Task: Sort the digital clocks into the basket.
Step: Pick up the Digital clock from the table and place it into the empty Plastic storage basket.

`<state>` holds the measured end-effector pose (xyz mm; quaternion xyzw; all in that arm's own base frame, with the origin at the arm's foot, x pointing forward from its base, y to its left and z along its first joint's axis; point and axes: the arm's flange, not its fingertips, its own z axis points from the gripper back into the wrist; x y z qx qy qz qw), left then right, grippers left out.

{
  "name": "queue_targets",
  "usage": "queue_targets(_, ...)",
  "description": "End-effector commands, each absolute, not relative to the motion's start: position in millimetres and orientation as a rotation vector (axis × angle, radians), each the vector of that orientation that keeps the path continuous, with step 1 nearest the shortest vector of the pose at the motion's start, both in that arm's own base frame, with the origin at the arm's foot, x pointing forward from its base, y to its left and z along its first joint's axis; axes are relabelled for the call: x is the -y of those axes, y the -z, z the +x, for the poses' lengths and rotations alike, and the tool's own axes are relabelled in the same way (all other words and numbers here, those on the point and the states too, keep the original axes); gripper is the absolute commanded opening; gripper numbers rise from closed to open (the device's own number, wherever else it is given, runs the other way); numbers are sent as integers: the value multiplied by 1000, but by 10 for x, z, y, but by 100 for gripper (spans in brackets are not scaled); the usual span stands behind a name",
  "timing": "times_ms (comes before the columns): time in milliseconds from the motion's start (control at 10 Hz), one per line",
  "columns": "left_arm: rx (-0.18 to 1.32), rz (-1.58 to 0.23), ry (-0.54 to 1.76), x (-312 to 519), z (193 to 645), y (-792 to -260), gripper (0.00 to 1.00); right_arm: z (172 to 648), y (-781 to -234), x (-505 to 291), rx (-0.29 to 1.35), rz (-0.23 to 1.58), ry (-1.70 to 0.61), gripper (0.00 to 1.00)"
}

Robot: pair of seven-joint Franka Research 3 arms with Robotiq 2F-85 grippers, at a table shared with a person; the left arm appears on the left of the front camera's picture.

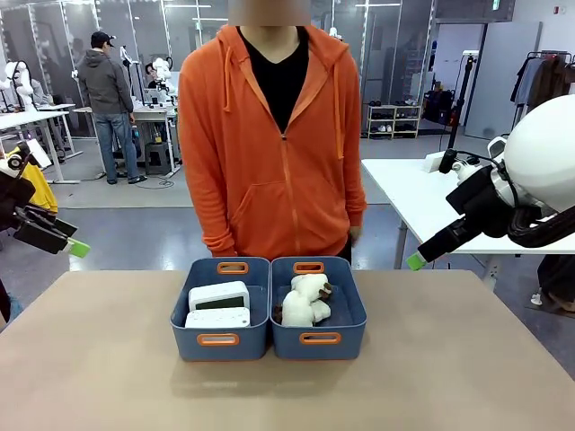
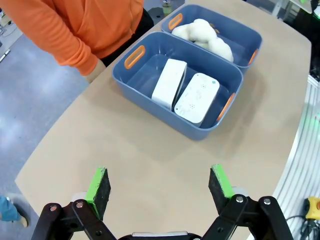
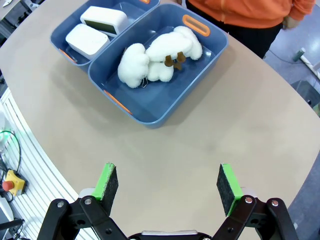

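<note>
Two white digital clocks lie in the left blue basket [image 1: 193, 344]: one clock [image 1: 219, 295] stands on edge with its greyish face toward me, the other clock [image 1: 216, 318] lies flat in front of it. From the left wrist they are the standing clock [image 2: 169, 84] and the flat clock [image 2: 197, 98] in the nearer basket [image 2: 150, 107]. My left gripper [image 2: 160, 186] is open, high above the table's left end, holding nothing. My right gripper [image 3: 167, 186] is open too, raised off the right side, empty.
The second blue tub [image 1: 352, 337] beside the first holds cream plush toys [image 1: 304, 301]. A person in an orange hoodie [image 1: 269, 135] stands at the far edge behind both tubs. Bare tabletop [image 1: 108, 377] spreads left, right and in front of the tubs.
</note>
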<state>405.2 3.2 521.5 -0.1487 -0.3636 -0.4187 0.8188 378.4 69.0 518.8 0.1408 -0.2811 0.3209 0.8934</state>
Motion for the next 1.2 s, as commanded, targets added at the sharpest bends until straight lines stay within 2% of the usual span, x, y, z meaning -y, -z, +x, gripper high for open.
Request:
queue_targets(0, 764, -325, 895, -40, 4082, -5247, 100, 3775, -5188, -711, 585, 283, -645, 100)
queue_targets(1100, 764, -325, 895, -40, 4082, -5247, 100, 3775, -5188, -711, 585, 283, -645, 100)
